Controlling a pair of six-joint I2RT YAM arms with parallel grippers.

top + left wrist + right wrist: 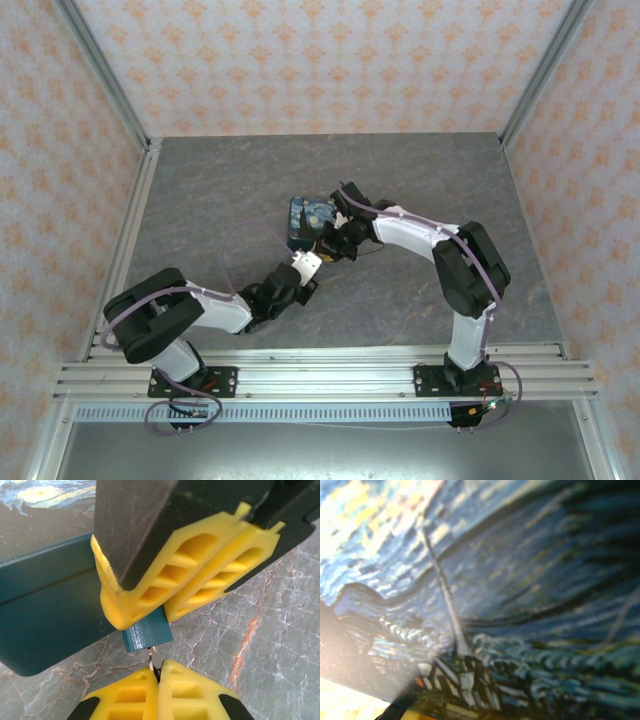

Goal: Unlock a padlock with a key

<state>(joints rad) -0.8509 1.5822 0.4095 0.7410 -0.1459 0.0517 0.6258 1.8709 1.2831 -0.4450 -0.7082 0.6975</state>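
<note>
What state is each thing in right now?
left gripper: shut on key.
right gripper: shut on padlock.
key: pinched, tip at the padlock.
padlock: gripped; locked or unlocked, cannot tell.
tin: lid on.

Grey marbled tabletop (200,190), faint orange veins ran through it, a blue painted tin (303,222) lay flat near its middle

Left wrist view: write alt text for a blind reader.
The left end effector pinches a thin metal key pointing up at a small teal padlock gripped by the right end effector. A teal tin sits left, on marbled table.
</note>
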